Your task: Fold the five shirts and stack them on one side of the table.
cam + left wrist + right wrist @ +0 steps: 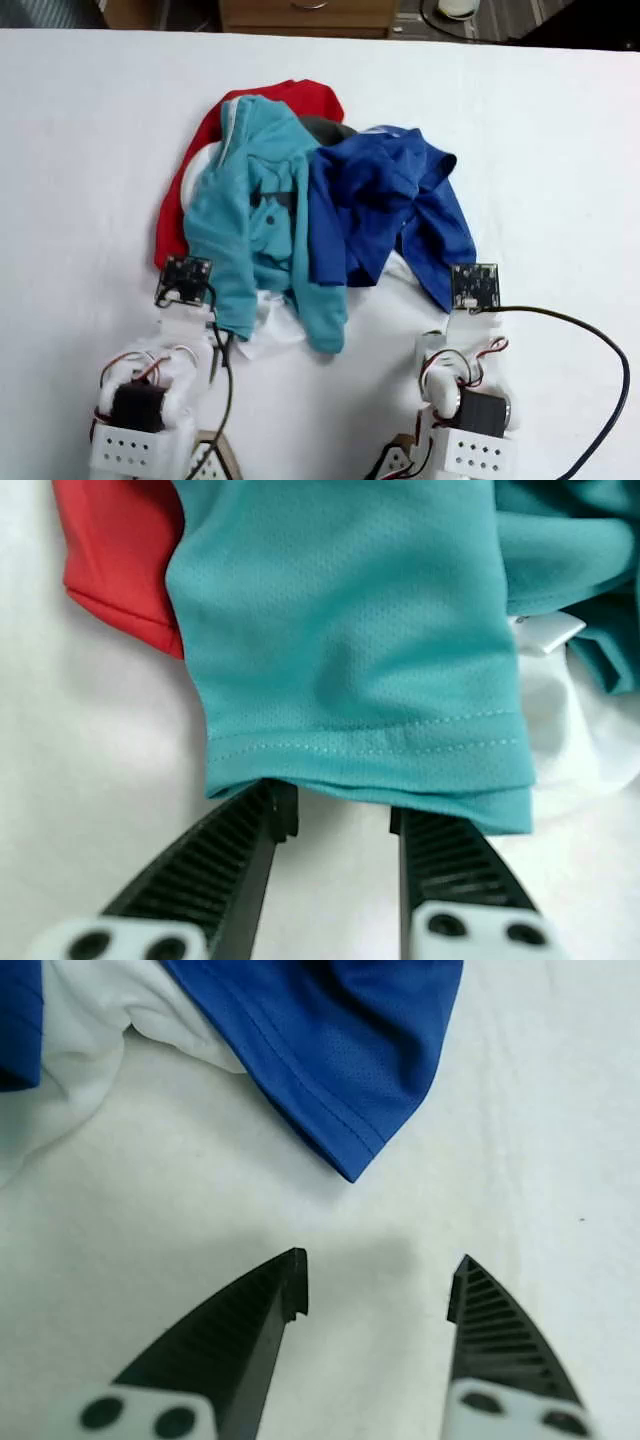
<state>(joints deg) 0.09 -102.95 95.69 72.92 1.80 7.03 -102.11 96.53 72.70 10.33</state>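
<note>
White tabletop [90, 130], carrying one loose heap of five shirts at its middle, all unfolded and overlapping. Uppermost, teal shirt [255, 225], running from the far side of the heap down toward the left arm. Touching it on the other side, blue shirt [380, 200], crumpled, trailing toward the right arm. Underneath, red shirt [300, 97] showing along the far and left edges of the heap. White shirt [275, 325] peeking out at the near edge between the two arms. Just a sliver of dark grey shirt [325, 127] between red and blue.

Likely to handle as light, limp mesh cloth: no stiffness, apt to slump when lifted at one point and to drag neighbours along. Best taken at a hem or corner, pinching one layer only, and probably teal first, being on top.

Both arms folded low at the near edge. Left gripper [340, 815] parted moderately, tips right at the edge of the teal hem, holding nothing. Right gripper [378, 1285] spread wider over the tabletop, near the blue corner but apart from it, holding nothing.
</note>
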